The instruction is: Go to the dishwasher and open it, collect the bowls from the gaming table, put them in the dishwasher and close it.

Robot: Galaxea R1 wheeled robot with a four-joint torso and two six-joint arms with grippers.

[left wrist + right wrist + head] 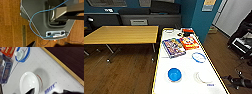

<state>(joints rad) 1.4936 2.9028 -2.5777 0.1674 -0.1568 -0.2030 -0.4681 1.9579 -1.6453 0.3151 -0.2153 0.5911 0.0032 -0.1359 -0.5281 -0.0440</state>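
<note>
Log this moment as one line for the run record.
stage: at gaming table | blue bowl on top | blue-rimmed bowl beyond | right gripper near white bowl | holding: cannot tell

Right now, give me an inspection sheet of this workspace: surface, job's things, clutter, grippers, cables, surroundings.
Surface: white table with yellow edge.
Job's things: blue bowl and white bowl near the front; blue-rimmed bowl farther back, a white knobbed piece in it.
Clutter: two game boxes.
Grippers: fingers unclear.
Cables: blue cable over the robot's grey base.
Surroundings: wooden table, wood floor, teal wall.
</note>
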